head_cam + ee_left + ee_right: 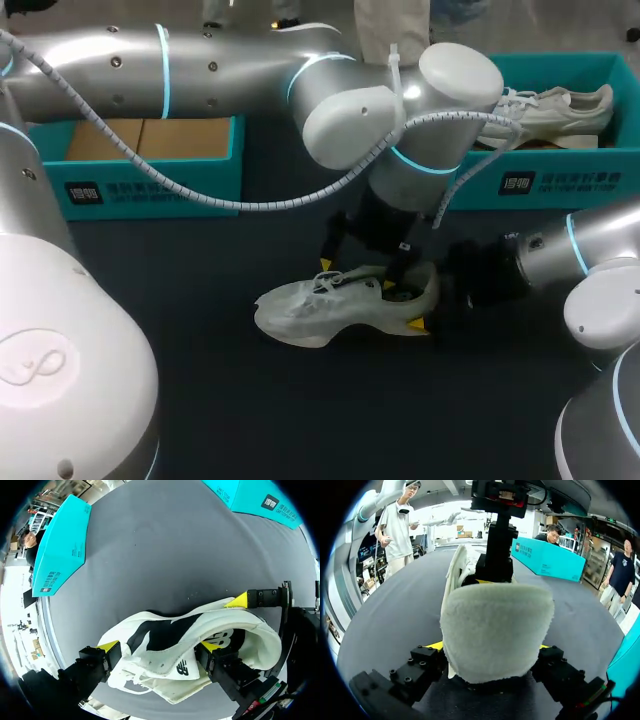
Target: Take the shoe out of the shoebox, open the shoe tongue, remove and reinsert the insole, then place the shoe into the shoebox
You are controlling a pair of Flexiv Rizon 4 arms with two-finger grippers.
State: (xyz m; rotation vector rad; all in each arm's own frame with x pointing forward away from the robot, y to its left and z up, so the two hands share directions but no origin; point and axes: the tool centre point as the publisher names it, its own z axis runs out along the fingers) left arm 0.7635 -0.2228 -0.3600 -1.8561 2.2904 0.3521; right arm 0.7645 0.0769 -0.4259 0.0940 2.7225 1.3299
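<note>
The white shoe [310,308] is out on the dark table [200,390], right in the middle. It sits sole down, toe toward my left side and heel toward my right. The left gripper [159,645] is on it from above. One yellow-tipped finger sits outside the laced upper and the other is down inside the opening. The tongue [181,668] and the lace area are between them, not pinched. At the back, the right gripper [489,646] has the heel clamped, with a finger pressed to each side. So both grippers are at the same shoe. The left arm [200,70] stretches from its side past the middle, and the right arm [590,250] comes in low from its side. Beyond the shoe, two teal boxes stand well apart along the far side. The left shoebox [150,185] shows a bare cardboard floor. The right shoebox [560,182] holds a second white shoe [560,108] lying lengthwise inside.
</note>
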